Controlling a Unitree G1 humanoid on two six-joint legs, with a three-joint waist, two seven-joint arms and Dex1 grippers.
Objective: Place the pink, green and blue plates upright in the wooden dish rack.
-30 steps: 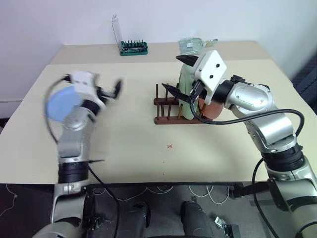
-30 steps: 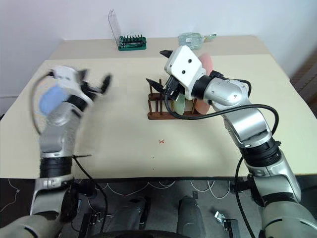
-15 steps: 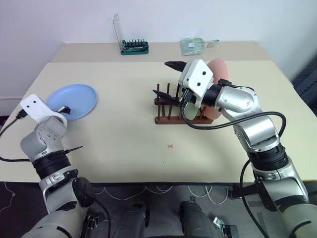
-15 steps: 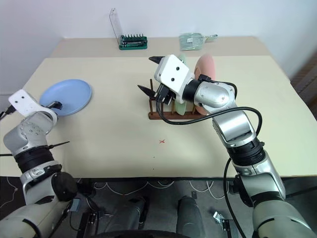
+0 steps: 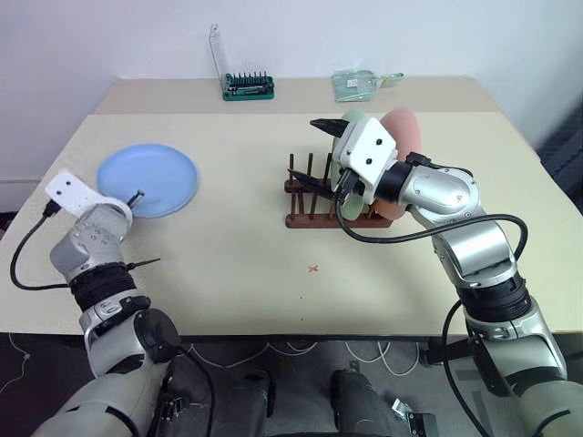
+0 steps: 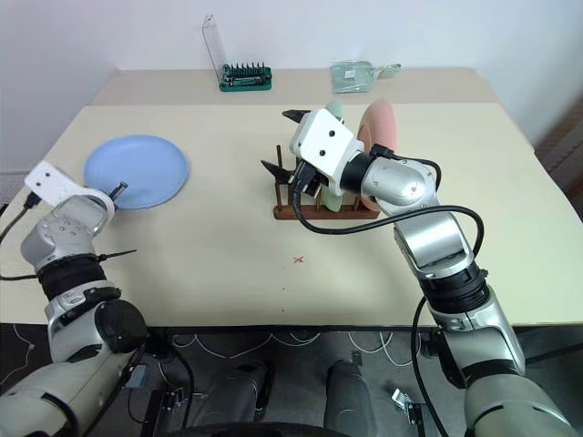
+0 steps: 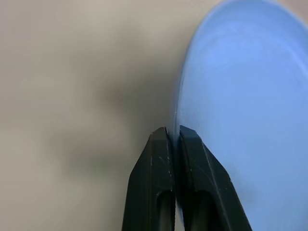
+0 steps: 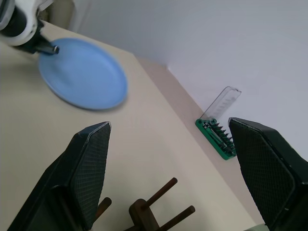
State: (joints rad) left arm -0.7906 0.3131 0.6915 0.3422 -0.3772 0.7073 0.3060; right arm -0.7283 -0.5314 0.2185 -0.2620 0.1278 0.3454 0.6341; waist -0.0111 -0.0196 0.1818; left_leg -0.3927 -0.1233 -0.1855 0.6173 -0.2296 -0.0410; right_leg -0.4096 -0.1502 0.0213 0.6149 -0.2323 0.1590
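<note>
Step in hand: my left tool [image 7: 174, 132] pinches the near rim of the blue plate [image 5: 148, 178], just off the tabletop [image 5: 228, 255]; my right tool [image 6: 284, 141] hangs spread above the wooden dish rack [image 5: 310, 196], pink plate [image 5: 404, 137] and green plate [image 6: 333, 111] upright; next, I judge: lift higher, tilt, slot

Right claw [image 8: 168, 178]: two black textured fingers [image 8: 89, 166] standing wide apart, nothing between them. Blue plate [image 8: 83, 74]: held just off the beige counter [image 8: 144, 144], beyond the fingers. Left claw [image 8: 48, 48]: dark tip touching the blue plate's rim. Wooden dish rack [image 8: 149, 207]: brown pegs between the fingers, well apart from the blue plate. Green tool holder [image 8: 216, 137]: with clear upright lid, far past the plate, near the wall.
</note>
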